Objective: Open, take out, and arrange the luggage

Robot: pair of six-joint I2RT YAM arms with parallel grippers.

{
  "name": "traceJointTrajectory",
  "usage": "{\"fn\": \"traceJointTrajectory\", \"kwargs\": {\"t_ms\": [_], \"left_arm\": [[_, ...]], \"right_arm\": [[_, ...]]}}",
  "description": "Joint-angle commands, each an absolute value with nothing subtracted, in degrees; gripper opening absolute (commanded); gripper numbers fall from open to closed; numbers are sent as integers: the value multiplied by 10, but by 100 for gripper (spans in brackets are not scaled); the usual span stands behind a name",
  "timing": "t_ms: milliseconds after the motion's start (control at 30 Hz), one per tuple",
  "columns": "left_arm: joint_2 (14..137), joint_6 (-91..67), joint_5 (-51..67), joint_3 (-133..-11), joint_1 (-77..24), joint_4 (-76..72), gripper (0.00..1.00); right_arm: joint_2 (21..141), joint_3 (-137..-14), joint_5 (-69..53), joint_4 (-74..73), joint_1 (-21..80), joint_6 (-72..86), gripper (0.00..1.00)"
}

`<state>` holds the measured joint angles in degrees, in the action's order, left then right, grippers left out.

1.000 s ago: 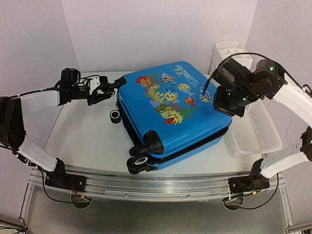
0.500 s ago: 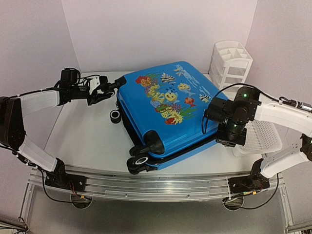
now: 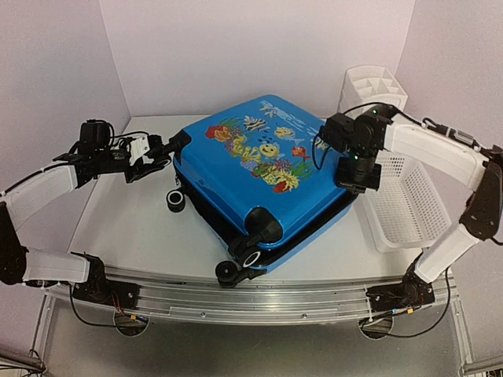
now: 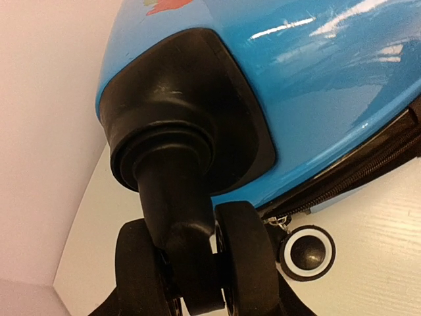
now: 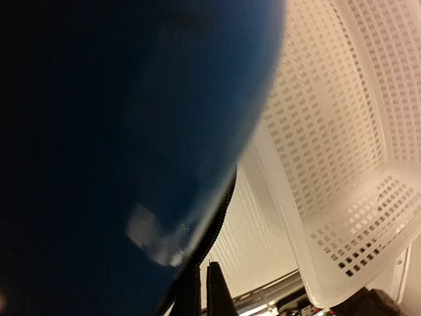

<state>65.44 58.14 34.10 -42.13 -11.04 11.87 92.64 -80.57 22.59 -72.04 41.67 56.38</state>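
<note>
On the white table, the luggage lies flat, fish lid down and uppermost. There is bare tabletop to its left and front, and its right edge is just beside the basket. The left gripper clamps the far-left caster. Only its wrist view shows a zipper pull. The right gripper, fingers pressed together, sits at the right-edge zipper band.

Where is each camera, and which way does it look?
Top: above and behind the arms, looking down at the suitcase on the table; both arms show.
Left wrist: on the left arm, facing a suitcase wheel up close; its jaws barely show.
Right wrist: on the right arm, looking past the suitcase's edge to the basket; its shut jaws show.
Shared: top and right wrist both see the basket.
</note>
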Motion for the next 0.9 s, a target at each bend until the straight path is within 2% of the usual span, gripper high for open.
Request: {"fn": "traceJointTrajectory", "kwargs": {"t_ms": [0, 200, 467, 633, 767, 867], "left_arm": [[542, 651, 484, -411, -145, 191, 0], [501, 590, 490, -398, -156, 221, 0], [537, 477, 492, -420, -172, 169, 0], [571, 418, 448, -427, -254, 120, 0], [598, 357, 410, -436, -325, 77, 0], [605, 276, 379, -439, -362, 29, 0]], "right_arm": [[1075, -949, 186, -536, 389, 410, 0], [1251, -1161, 116, -522, 362, 340, 0], [1458, -1460, -10, -489, 361, 311, 0], [1465, -1452, -74, -366, 361, 304, 0], [1421, -1420, -47, -345, 359, 281, 0], [1354, -1337, -13, -346, 353, 268, 0]]}}
